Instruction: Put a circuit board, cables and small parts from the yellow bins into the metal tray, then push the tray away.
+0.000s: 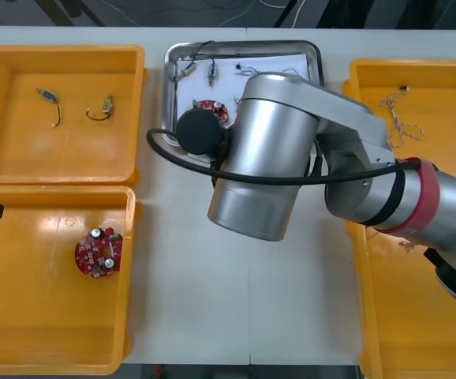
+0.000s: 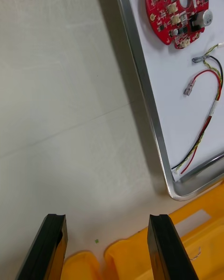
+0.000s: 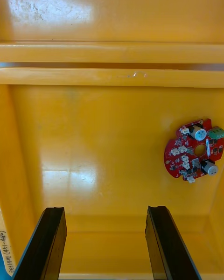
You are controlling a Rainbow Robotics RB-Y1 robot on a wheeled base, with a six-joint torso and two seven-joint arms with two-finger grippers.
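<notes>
The right gripper [image 2: 106, 249] hangs over the bare table [image 2: 60, 98], just beside the long rim of the metal tray [image 2: 143, 88]. Its 2 black fingers are spread wide with nothing between them. Inside the white tray lie 1 round red circuit board [image 2: 179, 11] and a red and yellow cable [image 2: 214, 108], close together.

The left gripper [image 3: 105, 247] hangs over the near left bin [image 3: 93, 135]. Its 2 fingers are spread apart too, holding nothing. A second circuit board [image 3: 195, 155] lies flat on that bin's floor. A twisted white cable [image 1: 398, 120] lies in the far right bin [image 1: 441, 79].
</notes>
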